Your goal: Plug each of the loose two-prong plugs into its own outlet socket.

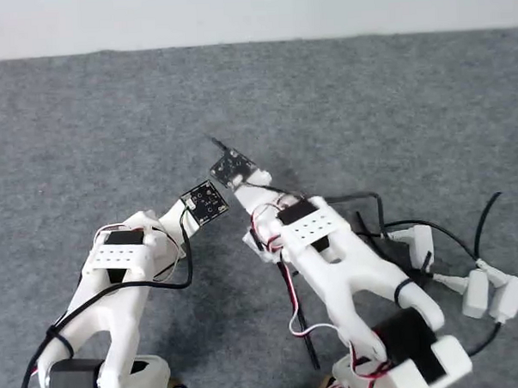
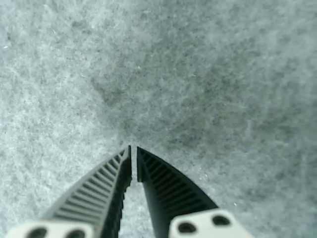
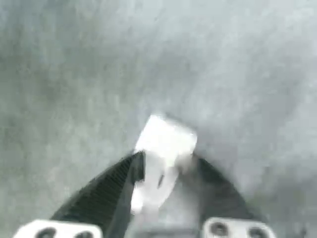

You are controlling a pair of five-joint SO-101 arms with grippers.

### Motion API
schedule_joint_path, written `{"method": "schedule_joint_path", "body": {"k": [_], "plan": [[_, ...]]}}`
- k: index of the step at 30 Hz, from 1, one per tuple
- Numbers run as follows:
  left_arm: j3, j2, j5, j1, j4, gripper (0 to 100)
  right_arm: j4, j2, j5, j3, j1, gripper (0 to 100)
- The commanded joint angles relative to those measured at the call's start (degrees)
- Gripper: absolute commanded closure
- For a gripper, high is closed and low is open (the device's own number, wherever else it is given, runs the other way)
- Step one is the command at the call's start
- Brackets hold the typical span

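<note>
So, by my reckoning the job is barely begun. My right claw (image 3: 167, 157) is opening around one white plug (image 3: 166, 139), which sits between the fingers over bare grey counter (image 1: 393, 102). In the high view that arm stretches toward the middle of the frame. The other white plug and socket pieces (image 1: 476, 292) lie at the lower right with their black cords (image 1: 454, 233), well apart from where this one is. I cannot tell from here which of those pieces are plugs and which are sockets, nor whether any pair is already joined. My left claw (image 2: 133, 153) is closed on nothing, its fingers almost touching above the felt. I judge that this plug has yet to meet a socket, and the rest wait after it.
</note>
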Motion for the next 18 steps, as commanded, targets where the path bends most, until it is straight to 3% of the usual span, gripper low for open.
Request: {"method": "schedule_joint_path", "body": {"k": [1, 7, 18], "plan": [[-0.3, -1.9, 0.6, -0.4, -0.9, 99, 3.6, -1.8, -4.2, -3.4, -2.0, 70.1], [-0.3, -1.9, 0.6, -0.4, -0.9, 99, 5.1, -2.0, -8.8, -4.0, -4.7, 71.3], [-0.3, -2.0, 0.6, -0.4, -0.9, 99, 4.4, 6.7, -9.7, -8.5, -0.9, 71.7]]}}
